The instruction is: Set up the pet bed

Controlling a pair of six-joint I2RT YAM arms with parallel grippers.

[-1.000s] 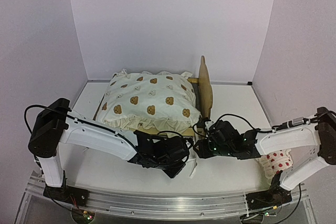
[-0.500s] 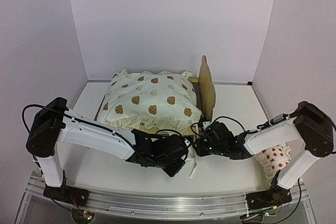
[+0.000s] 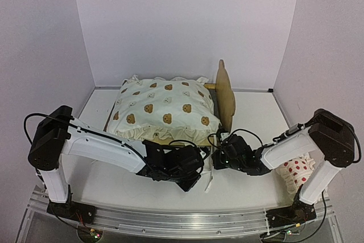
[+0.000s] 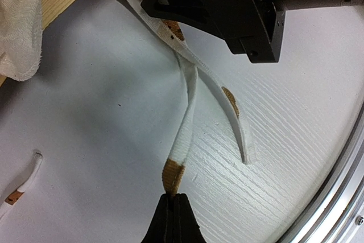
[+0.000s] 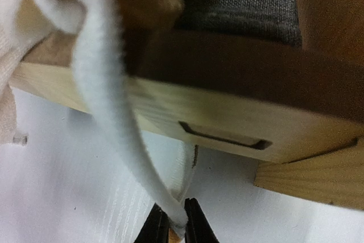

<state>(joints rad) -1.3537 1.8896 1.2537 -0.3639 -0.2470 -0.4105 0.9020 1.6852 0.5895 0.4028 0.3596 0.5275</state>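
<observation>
The light plywood pet bed [image 3: 224, 92], with its rounded headboard and dark grey felt base, stands in the middle of the white table [image 3: 256, 112]. The headboard is at the bed's right end. The cream ruffled cushion printed with brown bears [image 3: 165, 109] lies on top of the bed and covers nearly all of the base, so that part of the task looks done.

The work now is at the bed's near corner, just below the headboard. The left hand [image 4: 173, 211] has its fingers closed tight on the end of a brown-tipped cream tie [image 4: 185, 118] that runs down from the cushion. The right hand [image 5: 176, 223], close against the bed's near rail, is pinched shut on a fluffy white tie [image 5: 108, 106] that hangs over that rail. In the left wrist view two strips cross on the table beside this corner. Whether they are only lying across each other or have been wound into a first turn cannot be made out. I judge the knot here as not yet made.

Another loose tie end [image 4: 23, 186] lies on the table further left along the bed's near side. The small white pillow with red dots [image 3: 298, 172] is off the bed, well to the right of the headboard, and has yet to be placed.
</observation>
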